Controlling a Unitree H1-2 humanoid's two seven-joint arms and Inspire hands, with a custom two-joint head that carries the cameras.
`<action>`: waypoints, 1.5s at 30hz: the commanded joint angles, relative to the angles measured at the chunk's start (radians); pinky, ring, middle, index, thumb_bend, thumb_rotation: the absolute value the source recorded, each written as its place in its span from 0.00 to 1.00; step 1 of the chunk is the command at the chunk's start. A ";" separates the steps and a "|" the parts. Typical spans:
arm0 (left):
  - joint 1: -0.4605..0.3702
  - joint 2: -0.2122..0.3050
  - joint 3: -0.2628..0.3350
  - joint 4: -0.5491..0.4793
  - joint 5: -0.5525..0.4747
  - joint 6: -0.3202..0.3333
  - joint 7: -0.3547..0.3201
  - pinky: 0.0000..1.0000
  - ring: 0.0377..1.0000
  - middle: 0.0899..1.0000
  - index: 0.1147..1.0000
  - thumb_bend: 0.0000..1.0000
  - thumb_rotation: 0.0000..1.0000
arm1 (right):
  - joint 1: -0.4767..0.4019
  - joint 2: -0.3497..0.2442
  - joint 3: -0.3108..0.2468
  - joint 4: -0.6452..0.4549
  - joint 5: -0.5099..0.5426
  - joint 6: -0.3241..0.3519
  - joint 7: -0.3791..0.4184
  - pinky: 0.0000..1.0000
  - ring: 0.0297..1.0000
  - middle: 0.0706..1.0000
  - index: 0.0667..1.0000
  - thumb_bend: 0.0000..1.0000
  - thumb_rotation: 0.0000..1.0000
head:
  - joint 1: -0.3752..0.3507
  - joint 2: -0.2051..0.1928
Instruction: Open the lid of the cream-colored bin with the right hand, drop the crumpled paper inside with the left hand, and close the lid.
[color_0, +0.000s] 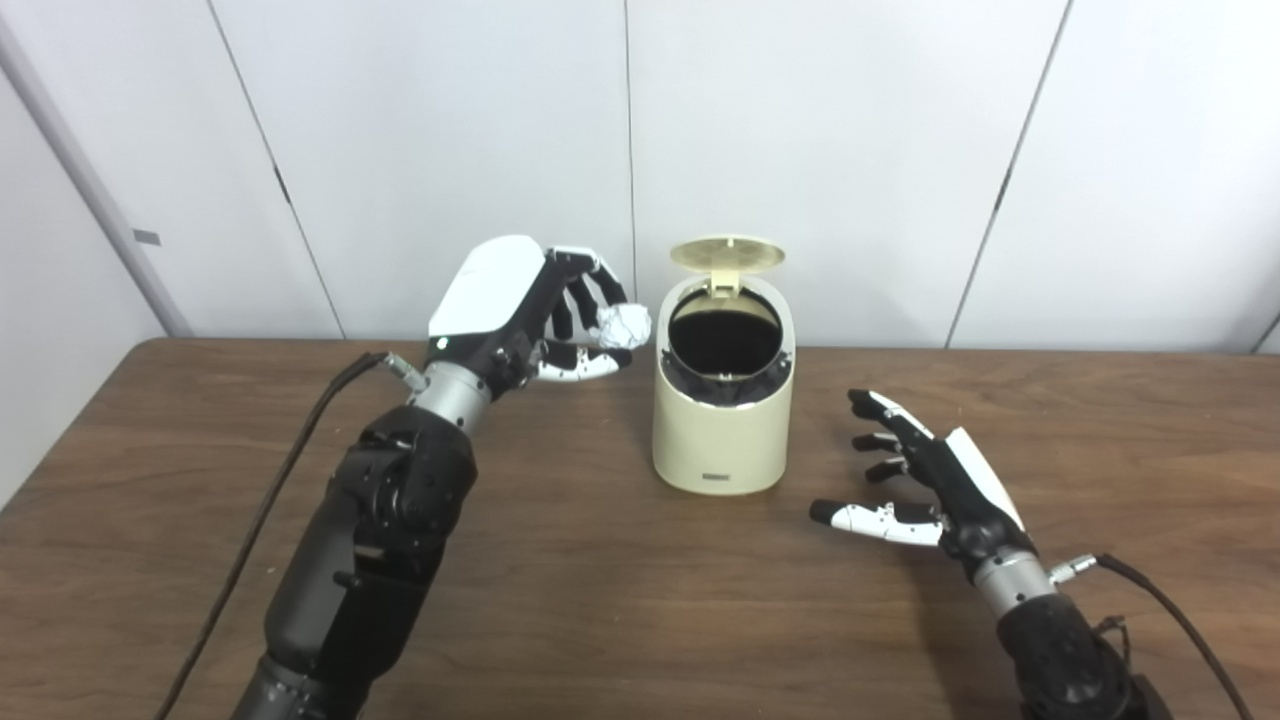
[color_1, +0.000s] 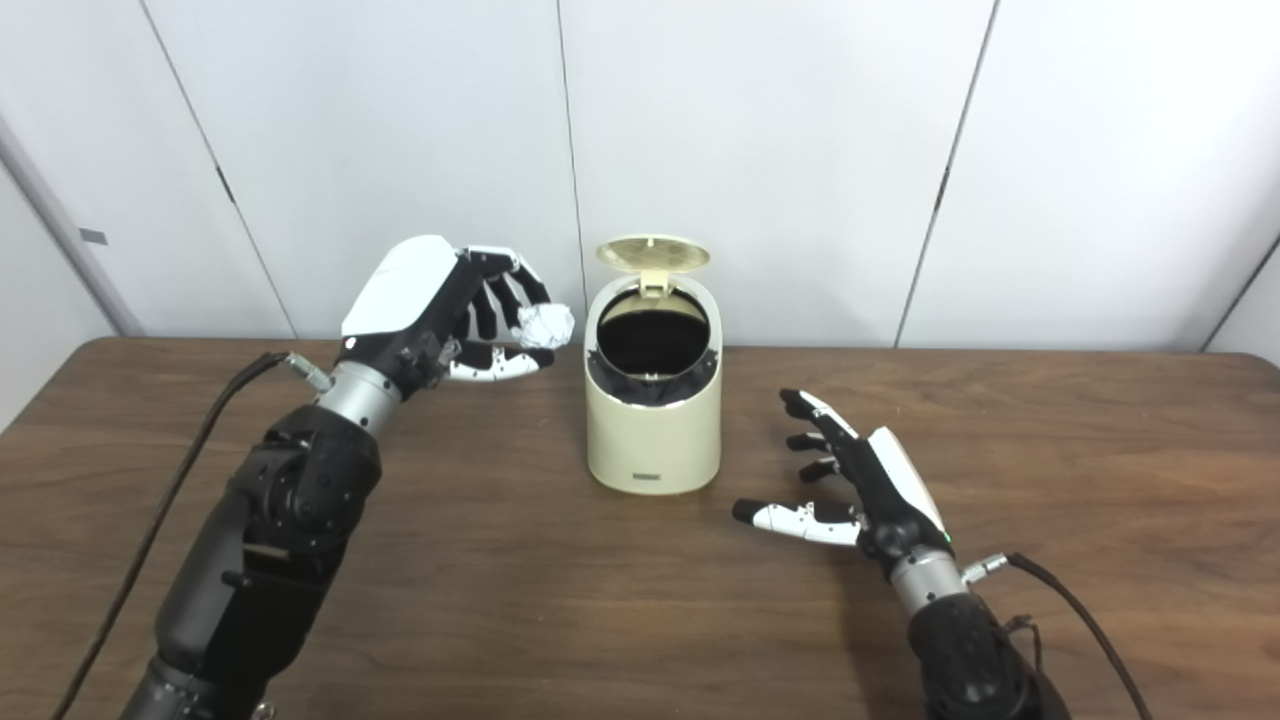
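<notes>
The cream-colored bin stands mid-table with its round lid flipped up at the back, showing a dark inside. My left hand is raised just left of the bin's top, shut on a crumpled white paper ball held at its fingertips beside the rim. My right hand rests low over the table to the right of the bin, open, fingers spread, apart from the bin.
The brown wooden table runs to a white panelled wall close behind the bin. Black cables trail from both wrists across the table.
</notes>
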 joint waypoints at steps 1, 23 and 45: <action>-0.058 0.009 0.008 -0.024 0.011 -0.003 0.027 0.23 0.31 0.40 0.49 0.49 0.00 | -0.043 -0.002 -0.006 0.001 0.005 -0.032 -0.018 0.65 0.78 0.88 0.90 0.69 0.34 | 0.001 -0.002; -0.110 -0.046 -0.013 -0.028 0.001 0.024 0.026 0.25 0.32 0.41 0.49 0.49 0.00 | -0.049 0.001 -0.006 -0.005 0.000 -0.027 -0.024 0.65 0.80 0.90 0.90 0.68 0.32 | -0.001 -0.007; -0.117 -0.089 -0.054 0.029 -0.016 -0.019 0.062 0.25 0.33 0.41 0.49 0.49 0.00 | -0.036 0.008 -0.004 -0.022 -0.006 -0.013 -0.024 0.63 0.78 0.89 0.90 0.69 0.34 | -0.014 0.007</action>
